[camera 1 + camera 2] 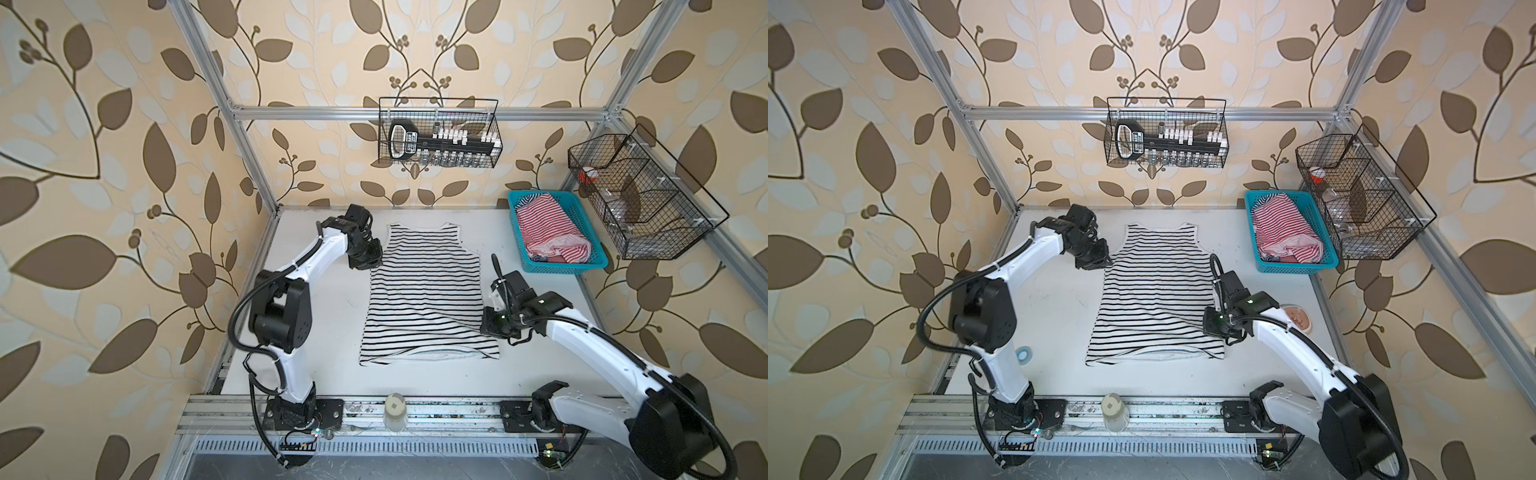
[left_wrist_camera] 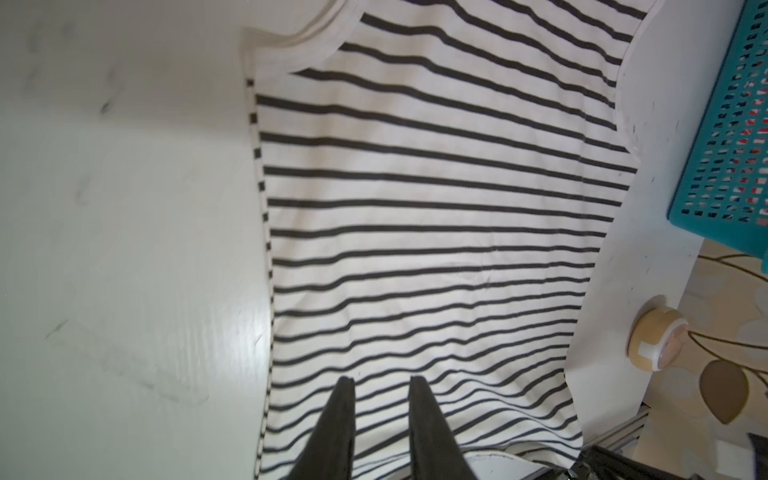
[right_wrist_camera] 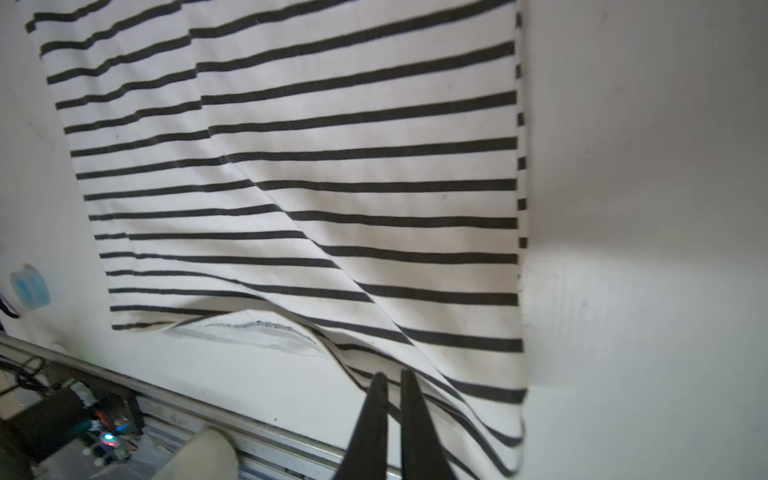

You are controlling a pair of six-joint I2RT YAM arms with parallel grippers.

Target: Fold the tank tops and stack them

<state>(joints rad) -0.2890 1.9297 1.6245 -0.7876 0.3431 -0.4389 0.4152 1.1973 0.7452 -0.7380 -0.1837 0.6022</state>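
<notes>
Black-striped tank top point(image 1: 428, 299): white with thin black stripes, spread flat in the middle of the white desk point(image 1: 316, 332), neckline toward the back wall, hem toward the arm bases; a diagonal crease runs toward its lower right corner.
Red-striped tank top point(image 1: 548, 232): crumpled inside the teal basket point(image 1: 598, 249), which sits on the desk to the right of the black-striped tank top, near its shoulder end.
Left tool point(image 2: 380, 384): over the black-striped tank top's left edge, near the armhole; its two dark fingers point(image 2: 345, 415) stand slightly apart with striped cloth visible between them; whether they pinch the cloth, I cannot tell.
Right tool point(image 3: 390, 380): at the black-striped tank top's right edge, near the hem; fingers nearly together, above the cloth, holding nothing.
Roll of blue tape point(image 1: 1024, 354): on the desk, left of the black-striped tank top's hem.
</notes>
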